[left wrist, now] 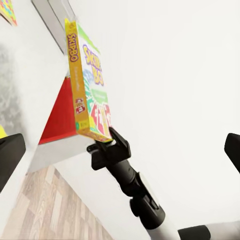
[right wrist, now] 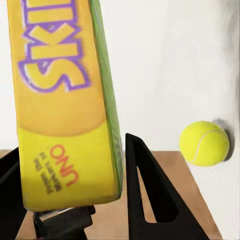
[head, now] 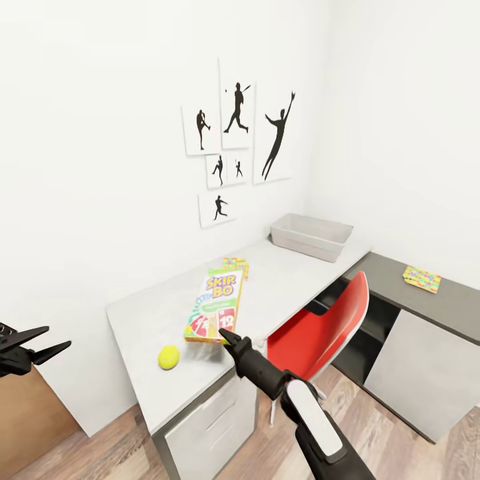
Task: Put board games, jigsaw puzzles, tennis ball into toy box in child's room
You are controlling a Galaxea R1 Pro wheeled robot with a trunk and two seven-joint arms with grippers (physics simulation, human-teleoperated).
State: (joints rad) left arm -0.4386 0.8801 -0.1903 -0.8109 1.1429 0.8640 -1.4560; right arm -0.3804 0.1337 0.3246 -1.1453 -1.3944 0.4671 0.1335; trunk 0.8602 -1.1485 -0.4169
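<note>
Head view: the right gripper [head: 227,337] is at the near end of the SKIP-BO box [head: 215,304] on the table [head: 287,280], and the left gripper [head: 47,341] hangs open off to the side. Left wrist view shows that box [left wrist: 89,85] lifted on edge. Right wrist view has the fingers [right wrist: 150,195] clamped around it, with the tennis ball [right wrist: 204,143] nearby.

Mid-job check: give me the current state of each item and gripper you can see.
SKIP-BO box: gripped at its near end, over the table.
Right gripper: shut on the box.
Left gripper: open, empty.
Tennis ball: loose on the table.
Toy box: looks empty.
</note>
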